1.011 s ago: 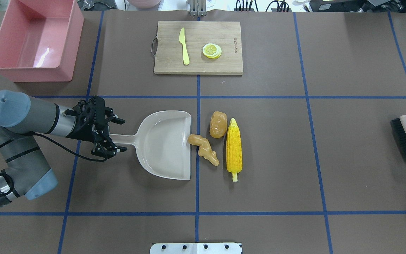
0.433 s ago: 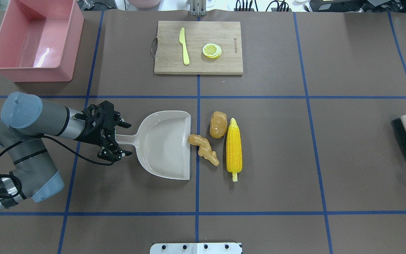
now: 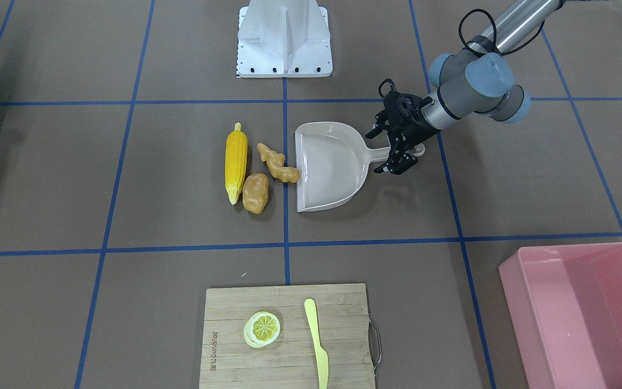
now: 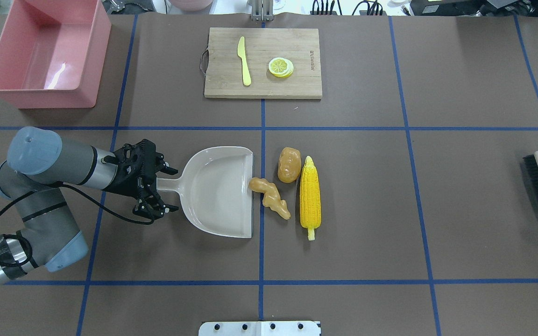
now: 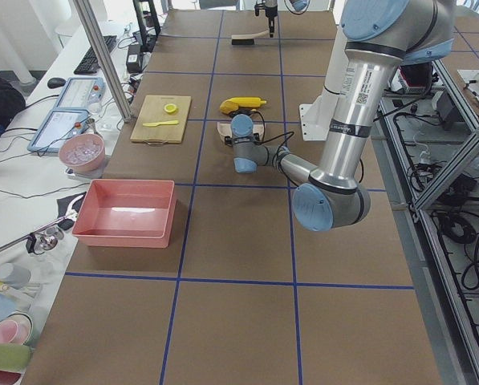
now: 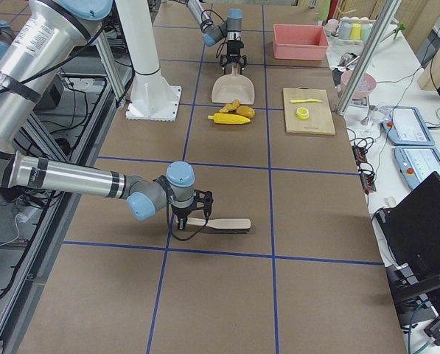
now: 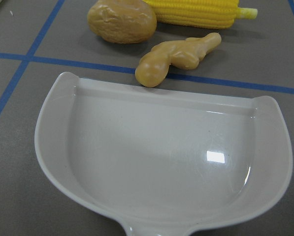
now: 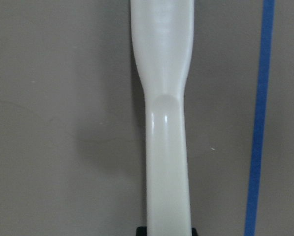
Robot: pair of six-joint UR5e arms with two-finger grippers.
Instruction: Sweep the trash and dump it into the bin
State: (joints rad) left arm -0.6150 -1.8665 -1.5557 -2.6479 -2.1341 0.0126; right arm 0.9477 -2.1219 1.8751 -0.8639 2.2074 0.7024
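1. Since a second ago the left gripper (image 4: pixel 166 189) has slid forward. Its wide-open fingers now straddle the handle (image 4: pixel 175 184) of the dustpan (image 4: pixel 217 196), one on each side, gripping nothing yet.
2. That handle runs straight out ahead of the jaws, and their gap lies across it, so closing should catch it squarely.
3. Further ahead, past the pan's open lip, lies the trash. The ginger (image 4: pixel 270 198) touches the lip, with the potato (image 4: pixel 289 164) and corn (image 4: pixel 310 193) just behind. The corn lies parallel to the lip.
4. The bin (image 4: pixel 40 95) stands well off to one side of the jaws, with nothing in it.
5. The right gripper (image 6: pixel 197 214) sits at the handle end of the brush (image 4: pixel 537 184), far from the trash. It is clamped on the handle.
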